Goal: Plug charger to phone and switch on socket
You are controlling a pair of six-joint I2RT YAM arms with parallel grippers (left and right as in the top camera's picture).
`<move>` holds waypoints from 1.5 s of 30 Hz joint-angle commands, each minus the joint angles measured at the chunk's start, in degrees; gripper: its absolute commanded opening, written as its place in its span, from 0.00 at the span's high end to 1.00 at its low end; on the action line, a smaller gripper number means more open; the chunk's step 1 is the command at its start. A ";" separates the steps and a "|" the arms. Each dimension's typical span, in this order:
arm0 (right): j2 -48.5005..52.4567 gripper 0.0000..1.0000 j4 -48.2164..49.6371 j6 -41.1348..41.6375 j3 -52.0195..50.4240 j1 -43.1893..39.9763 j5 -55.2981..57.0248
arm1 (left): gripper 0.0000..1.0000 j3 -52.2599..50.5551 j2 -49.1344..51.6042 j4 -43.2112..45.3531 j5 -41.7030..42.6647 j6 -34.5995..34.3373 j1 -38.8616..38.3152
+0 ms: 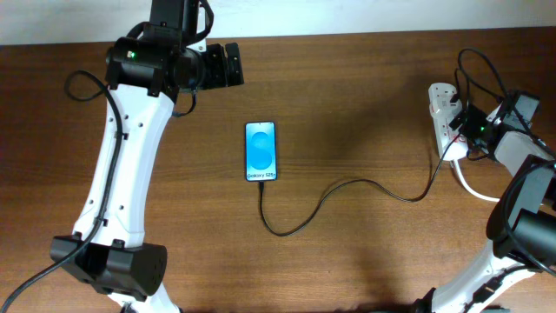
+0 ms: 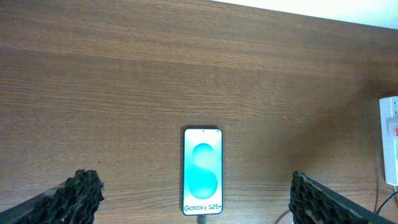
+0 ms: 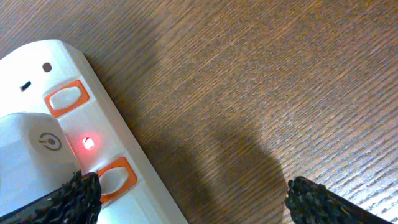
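White-shelled left arm (image 1: 122, 148) looms closest to the overhead lens at nine o'clock, its left gripper (image 1: 224, 65) hanging at eleven o'clock over a brown wood-grain table (image 1: 365, 87). A pale strip of wall (image 1: 347, 13) runs along twelve o'clock. Near centre lies the phone (image 1: 261, 151), slim and black-edged, its blue screen lettered "Galaxy S25+". From its six o'clock edge the charger (image 1: 358, 181), a thin black cable, loops toward three o'clock, where the white socket (image 1: 441, 109) sits with the right gripper (image 1: 465, 129) beside it.

Left wrist view: ribbed black fingers (image 2: 78, 198) stand spread wide at seven and five o'clock, holding nothing. The phone lies flat between them at six o'clock, the cable meeting its lower edge.

Right wrist view: fingers (image 3: 336, 202) likewise set wide apart and empty, one in front of the socket at eight o'clock. The smooth white strip carries two orange-framed switches (image 3: 65, 98), a glowing red lamp (image 3: 89, 143) and a raised white block (image 3: 31, 149) stamped with a power symbol.
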 commanded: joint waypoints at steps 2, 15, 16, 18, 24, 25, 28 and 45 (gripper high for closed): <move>0.22 0.02 -5.90 -0.33 1.68 -0.20 -3.26 | 0.01 0.48 -0.55 0.09 -0.81 0.44 0.11; -35.26 0.02 -49.40 -0.04 29.49 -4.35 -9.88 | 0.01 0.48 -0.55 0.09 -0.81 0.46 0.11; -38.53 0.02 -50.60 -0.79 29.49 -4.20 -12.00 | 0.00 0.48 -0.55 0.09 -0.81 0.46 0.11; -46.01 0.02 -53.05 -5.44 29.49 -1.92 -15.58 | 0.01 0.48 -0.55 0.09 -0.81 0.46 0.11; -58.49 0.02 -73.18 -11.78 29.49 7.67 -16.98 | 0.01 0.48 -0.55 0.09 -0.81 0.46 0.11; -59.25 0.02 -77.83 -11.78 29.49 7.69 -16.96 | 0.01 0.48 -0.55 0.09 -0.81 0.46 0.11; -59.69 0.02 -84.83 -11.80 29.46 7.69 -16.94 | 0.01 0.48 -0.55 0.09 -0.81 0.44 0.11; -98.82 0.02 0.31 -20.41 -44.85 24.52 -9.60 | 0.01 0.48 -0.55 0.09 -0.81 0.46 0.11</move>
